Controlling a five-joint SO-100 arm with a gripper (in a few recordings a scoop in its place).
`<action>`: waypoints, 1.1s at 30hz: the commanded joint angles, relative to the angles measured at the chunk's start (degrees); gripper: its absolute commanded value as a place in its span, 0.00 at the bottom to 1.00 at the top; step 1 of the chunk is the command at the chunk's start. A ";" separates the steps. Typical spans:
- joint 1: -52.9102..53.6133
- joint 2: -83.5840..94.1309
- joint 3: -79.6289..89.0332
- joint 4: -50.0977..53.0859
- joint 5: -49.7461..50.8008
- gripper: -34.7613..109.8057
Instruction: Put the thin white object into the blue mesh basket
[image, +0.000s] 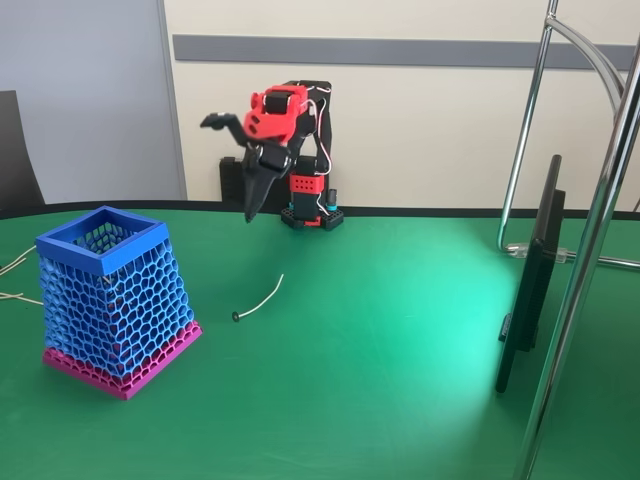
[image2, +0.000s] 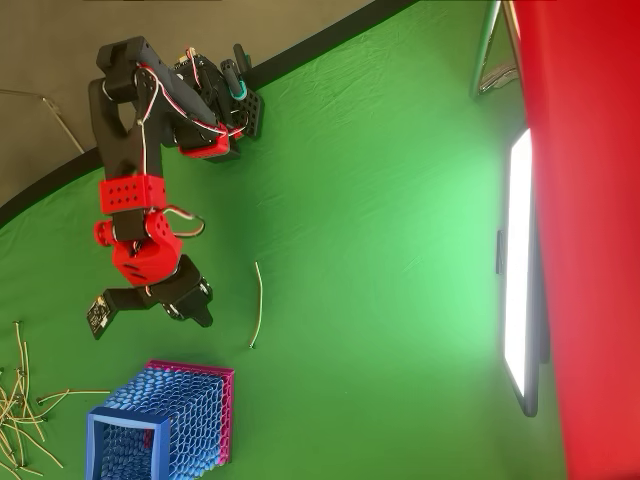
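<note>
Standing at the table's left in the fixed view, the blue mesh basket (image: 115, 300) is apart from the raised gripper (image: 232, 165), fingers shut and empty. The thin white object (image: 262, 299) lies flat on the table; closing fingers could skid over it.

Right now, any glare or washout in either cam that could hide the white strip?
Fixed view: a bright patch washes the green table beside the monitor; the thin white object lies outside it, sharp against green. Overhead view: the monitor's screen is blown out white, and a blurred red shape blocks the right edge; the strip reads clearly.
</note>
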 joint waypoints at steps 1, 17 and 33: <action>0.53 -3.69 -4.48 0.44 -3.43 0.25; 2.11 -27.95 -25.31 6.94 -13.97 0.27; 1.76 -35.86 -26.63 6.94 -24.08 0.32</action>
